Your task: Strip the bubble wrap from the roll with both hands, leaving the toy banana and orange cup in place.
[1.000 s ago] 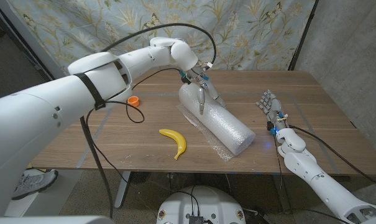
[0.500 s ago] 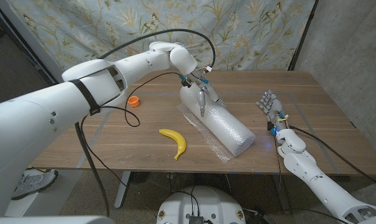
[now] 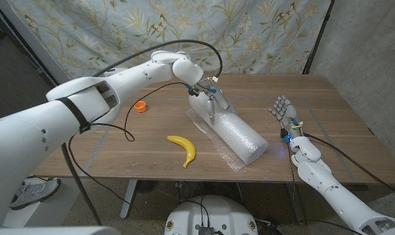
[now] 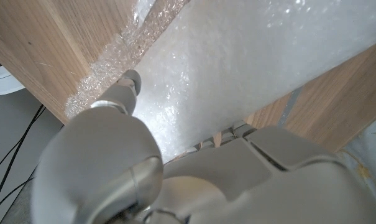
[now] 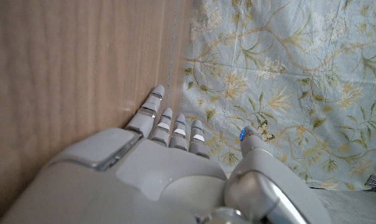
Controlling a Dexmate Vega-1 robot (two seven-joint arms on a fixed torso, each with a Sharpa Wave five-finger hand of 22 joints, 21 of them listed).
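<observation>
Barely begun, by the look of it: thick white cylindrical roll of bubble wrap [image 3: 228, 128] lying diagonally across the middle of the brown wooden table [image 3: 119, 140], nearly all of it wound, with only a short clear flap [image 3: 213, 142] spread on the wood along its near side. Left hand [image 3: 210, 96] resting on the roll's far end, fingers draped down over the bubbled surface; cannot tell whether gripping or merely pressing. Right hand [image 3: 284, 112] standing on edge well apart, fingers forward and spread, holding nothing. Yellow toy banana [image 3: 184, 149] near the flap; small orange cup [image 3: 140, 106] farther left, both undisturbed. Most unwinding yet to do.
</observation>
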